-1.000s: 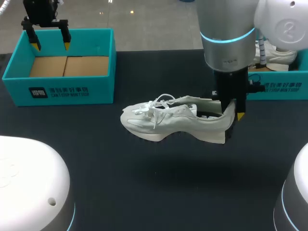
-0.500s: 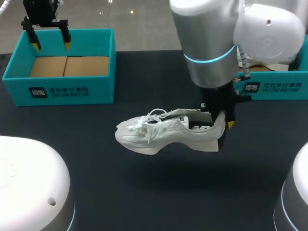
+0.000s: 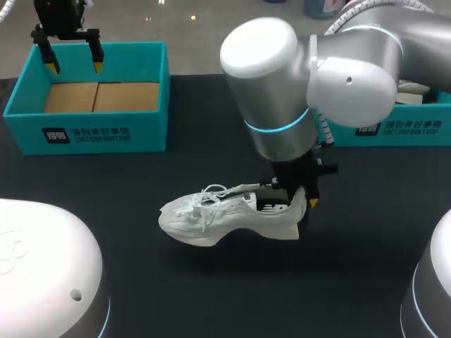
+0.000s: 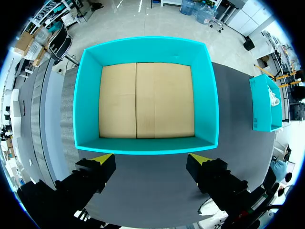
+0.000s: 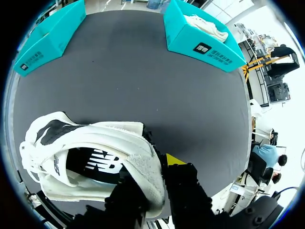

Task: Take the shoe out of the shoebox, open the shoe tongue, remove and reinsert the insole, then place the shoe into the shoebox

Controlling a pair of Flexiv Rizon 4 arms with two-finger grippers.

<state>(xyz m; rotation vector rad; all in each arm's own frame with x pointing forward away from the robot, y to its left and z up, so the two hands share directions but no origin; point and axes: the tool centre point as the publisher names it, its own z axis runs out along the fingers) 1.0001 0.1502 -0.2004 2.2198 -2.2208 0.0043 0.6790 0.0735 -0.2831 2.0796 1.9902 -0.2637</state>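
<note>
Broadly, the dark tabletop (image 3: 211, 296) carries two teal boxes along its far edge. My right arm (image 3: 282, 91) comes in from the right side and reaches past the middle, its thick wrist hanging over the tabletop's centre.

The left shoebox (image 3: 91, 134) sits at the far left corner. In the left wrist view, the left shoebox (image 4: 147, 145) shows only a bare cardboard floor. The right shoebox (image 3: 402, 128) sits at the far right corner, partly hidden behind my right arm. In the right wrist view, the right shoebox (image 5: 200, 40) holds a second shoe (image 5: 205, 24), which is white.

The white shoe (image 3: 218, 215) is near the middle of the tabletop, well apart from both boxes. Its toe points toward the left edge and its laces lie loose. Its sole is clear of the surface.

The right pincer (image 3: 303, 204) is clenched on the shoe's heel. The right wrist view shows the shoe (image 5: 109, 138) with its heel wall pinched between the two fingers of the right pincer (image 5: 152, 176).

The left pincer (image 3: 72, 62) hangs released over the near side of the left shoebox, and the left wrist view shows the left pincer (image 4: 151, 160) with its yellow tips spread wide, holding nothing.
</note>
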